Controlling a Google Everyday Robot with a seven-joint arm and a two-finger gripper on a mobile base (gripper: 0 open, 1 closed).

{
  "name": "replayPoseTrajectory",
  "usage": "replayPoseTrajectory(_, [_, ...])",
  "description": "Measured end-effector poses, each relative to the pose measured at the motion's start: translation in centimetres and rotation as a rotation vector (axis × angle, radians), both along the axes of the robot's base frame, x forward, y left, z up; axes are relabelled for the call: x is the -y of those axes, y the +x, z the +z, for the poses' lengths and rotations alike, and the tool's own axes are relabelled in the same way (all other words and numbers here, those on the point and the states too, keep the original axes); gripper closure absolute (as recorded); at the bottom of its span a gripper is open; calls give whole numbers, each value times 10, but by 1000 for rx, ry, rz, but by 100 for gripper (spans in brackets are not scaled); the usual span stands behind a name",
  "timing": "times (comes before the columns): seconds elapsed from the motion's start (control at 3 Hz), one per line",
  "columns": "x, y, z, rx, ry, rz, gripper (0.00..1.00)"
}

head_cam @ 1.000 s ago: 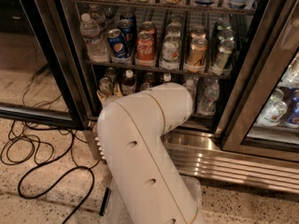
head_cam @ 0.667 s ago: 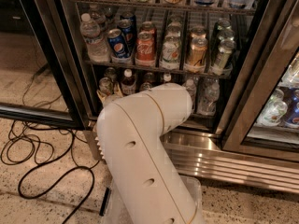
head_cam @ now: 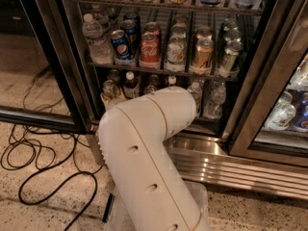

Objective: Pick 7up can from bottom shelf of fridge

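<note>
Fridge (head_cam: 231,165) stands open behind the white arm (head_cam: 144,148), and little has shifted in the last second: the arm keeps nearly the same pose. Its bottom shelf (head_cam: 210,124) runs just behind the arm's elbow. A small pale can, likely the 7up can (head_cam: 109,88), sits up and left of that elbow. The gripper is partly visible beyond the elbow, about half open and closing. The grasp seems under way, with no pick confirmed.

My arm (head_cam: 149,148) blocks the middle of the bottom shelf (head_cam: 211,121) in the fridge (head_cam: 250,95), gripper partly behind it. Bottles (head_cam: 211,97) crowd lanes both sides. Door (head_cam: 38,117) open, left side passable.
</note>
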State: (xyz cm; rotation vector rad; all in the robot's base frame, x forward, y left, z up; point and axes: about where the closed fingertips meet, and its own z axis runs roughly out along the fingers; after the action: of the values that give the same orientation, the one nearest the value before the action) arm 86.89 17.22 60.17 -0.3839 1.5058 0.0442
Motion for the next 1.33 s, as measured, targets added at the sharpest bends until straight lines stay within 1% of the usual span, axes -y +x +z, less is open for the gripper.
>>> replayPoseTrajectory(0.67, [0, 0, 0, 0, 0, 0, 97])
replayPoseTrajectory(1.0, [-6, -7, 8, -14, 19, 31, 100])
replayPoseTrajectory(1.33, [-12, -19, 19, -26, 50, 60, 100])
